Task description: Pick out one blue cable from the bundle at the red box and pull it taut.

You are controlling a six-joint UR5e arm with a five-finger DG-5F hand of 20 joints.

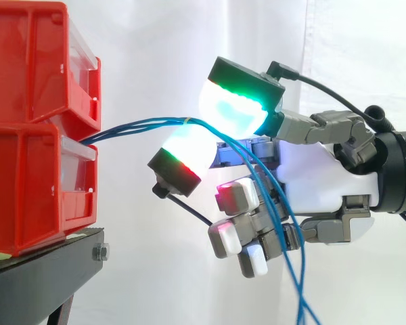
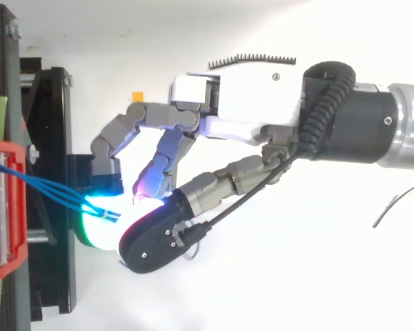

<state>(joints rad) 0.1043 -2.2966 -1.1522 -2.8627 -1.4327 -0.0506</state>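
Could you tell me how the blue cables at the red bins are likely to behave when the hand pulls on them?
The blue cables are probably floppy: beyond the pinch they hang across the hand in loose curves. They look thin and light, so they likely give little resistance until taut. Being thin and smooth, they might slip between the fingers pinching them.

The hand (image 1: 318,176), held level, pinches two glowing fingertips (image 1: 233,108) together, others curled.

We see open air between the red bins (image 1: 40,128) and the robot hand (image 1: 318,176). Only the blue cables (image 1: 135,126) cross it.
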